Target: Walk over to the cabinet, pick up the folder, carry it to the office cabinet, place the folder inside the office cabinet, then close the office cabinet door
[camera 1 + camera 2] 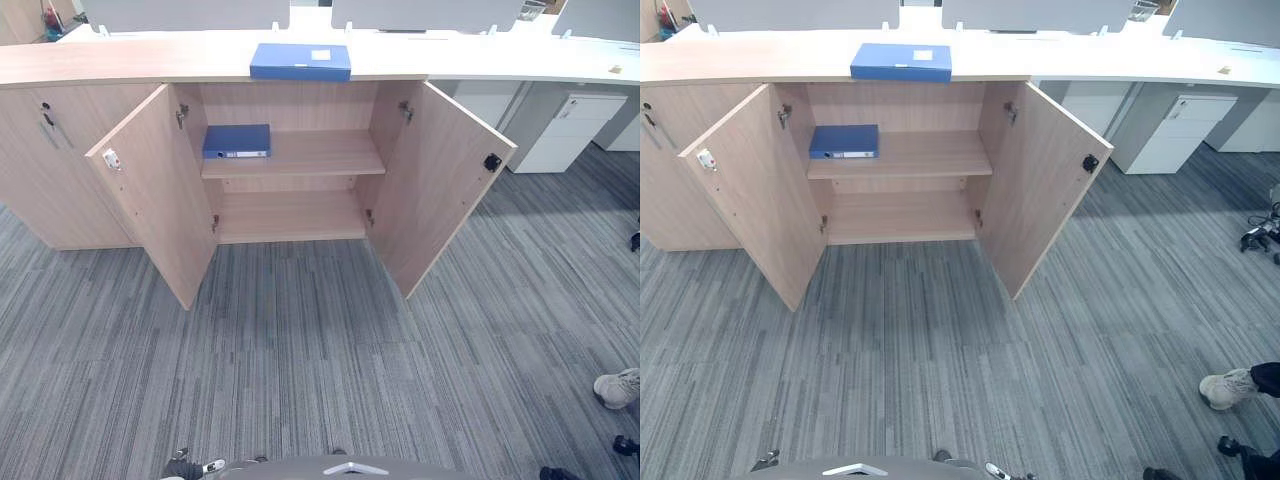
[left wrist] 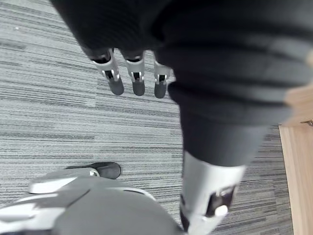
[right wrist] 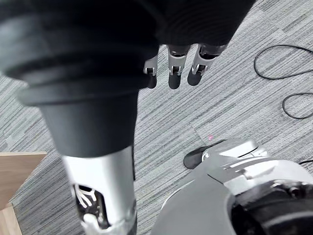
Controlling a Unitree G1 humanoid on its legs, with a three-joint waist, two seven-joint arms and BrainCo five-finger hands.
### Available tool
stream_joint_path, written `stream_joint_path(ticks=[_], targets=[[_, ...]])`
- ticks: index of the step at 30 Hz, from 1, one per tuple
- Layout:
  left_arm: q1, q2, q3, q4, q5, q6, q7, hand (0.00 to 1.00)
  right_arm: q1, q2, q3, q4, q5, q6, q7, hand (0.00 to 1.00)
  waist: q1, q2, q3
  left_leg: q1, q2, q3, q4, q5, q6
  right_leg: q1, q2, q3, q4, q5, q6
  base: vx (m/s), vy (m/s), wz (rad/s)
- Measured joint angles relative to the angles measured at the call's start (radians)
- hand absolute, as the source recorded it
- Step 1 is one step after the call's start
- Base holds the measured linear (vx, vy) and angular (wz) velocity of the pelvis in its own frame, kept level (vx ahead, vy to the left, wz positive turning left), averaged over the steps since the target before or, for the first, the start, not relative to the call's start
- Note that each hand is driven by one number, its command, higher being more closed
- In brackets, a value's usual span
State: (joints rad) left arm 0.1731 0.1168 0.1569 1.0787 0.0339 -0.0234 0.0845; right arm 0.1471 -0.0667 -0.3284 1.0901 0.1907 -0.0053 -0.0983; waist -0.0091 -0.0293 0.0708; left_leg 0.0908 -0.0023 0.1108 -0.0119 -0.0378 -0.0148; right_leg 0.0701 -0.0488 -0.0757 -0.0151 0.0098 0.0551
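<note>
Fingers: left hand [image 2: 137, 81] and right hand [image 3: 175, 74] hang straight, loosely spread, holding nothing.
Risk: walking in, I could clip the open doors [image 1: 150, 195], or grab the shelf folder [image 1: 237, 141] by mistake.
Folder: blue folder [image 1: 300, 61] lies flat on the bench [image 1: 130, 58] above the cabinet [image 1: 290, 215], well apart from both hands.

We get bright, even light from above here, no harsh shadows. The pale countertop [image 1: 480, 55] nearly washes out, the open cabinet [image 1: 290, 215] sits in soft shade inside, and the carpet [image 1: 300, 350] stays evenly lit. The countertop line bows toward the edges.
</note>
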Motion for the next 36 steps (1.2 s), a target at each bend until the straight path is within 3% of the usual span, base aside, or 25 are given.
stream_joint_path(ticks=[1,2,8,18,31,34,36], targets=[[-0.002,0.0,0.0,0.002,0.0,0.0,0.0,0.0,-0.007,0.001,-0.001,0.0,-0.002,0.0,-0.001,0.0,-0.002,0.01,0.009,0.008,-0.004,0.001,-0.011,0.001,0.0,0.004,-0.003,-0.001,-0.006,0.0,0.005,0.08,0.036,0.02],[-0.008,0.0,0.0,0.002,0.004,0.0,0.0,0.0,-0.016,0.0,-0.009,0.001,-0.001,0.0,0.0,0.0,-0.003,0.0,0.01,0.018,-0.008,0.002,-0.013,0.001,0.0,0.008,-0.007,-0.01,-0.008,0.001,0.01,0.09,0.043,0.04],[-0.024,-0.008,-0.002,0.002,0.012,-0.001,-0.001,0.0,-0.046,-0.002,-0.02,0.012,-0.002,-0.002,0.0,0.0,-0.002,0.013,0.035,0.052,-0.014,0.005,-0.033,0.001,0.0,0.036,-0.015,-0.021,-0.013,0.001,0.016,0.02,0.013,0.03],[-0.025,-0.008,-0.025,0.003,0.011,-0.002,0.003,0.0,-0.056,-0.002,-0.007,0.023,-0.002,-0.013,-0.004,0.0,-0.004,0.008,0.04,0.066,-0.017,0.014,-0.073,0.035,0.011,0.031,-0.015,-0.024,-0.015,-0.002,0.02,-0.08,-0.025,-0.02],[-0.036,0.004,-0.044,0.012,0.011,-0.002,0.014,0.0,-0.072,-0.002,0.01,0.025,-0.04,-0.01,-0.013,0.0,-0.001,-0.005,0.046,0.049,-0.015,0.057,-0.074,0.019,0.005,0.027,-0.016,-0.023,-0.063,0.031,0.02,-0.01,-0.01,-0.09],[-0.038,0.003,-0.043,0.011,0.011,-0.002,0.015,0.0,-0.082,-0.003,0.011,0.025,-0.04,-0.009,-0.014,0.0,0.003,-0.005,0.048,0.041,-0.015,0.084,-0.072,0.004,0.01,-0.009,-0.016,0.005,-0.03,0.016,0.028,0.04,0.011,-0.32],[-0.045,0.012,-0.043,0.006,0.009,-0.001,0.015,0.0,-0.103,0.001,0.01,0.023,-0.04,-0.009,-0.014,0.0,-0.001,-0.014,0.067,0.018,-0.022,0.106,-0.036,-0.033,0.021,-0.094,-0.035,0.017,0.12,-0.06,0.046,0.07,0.048,-0.15]])
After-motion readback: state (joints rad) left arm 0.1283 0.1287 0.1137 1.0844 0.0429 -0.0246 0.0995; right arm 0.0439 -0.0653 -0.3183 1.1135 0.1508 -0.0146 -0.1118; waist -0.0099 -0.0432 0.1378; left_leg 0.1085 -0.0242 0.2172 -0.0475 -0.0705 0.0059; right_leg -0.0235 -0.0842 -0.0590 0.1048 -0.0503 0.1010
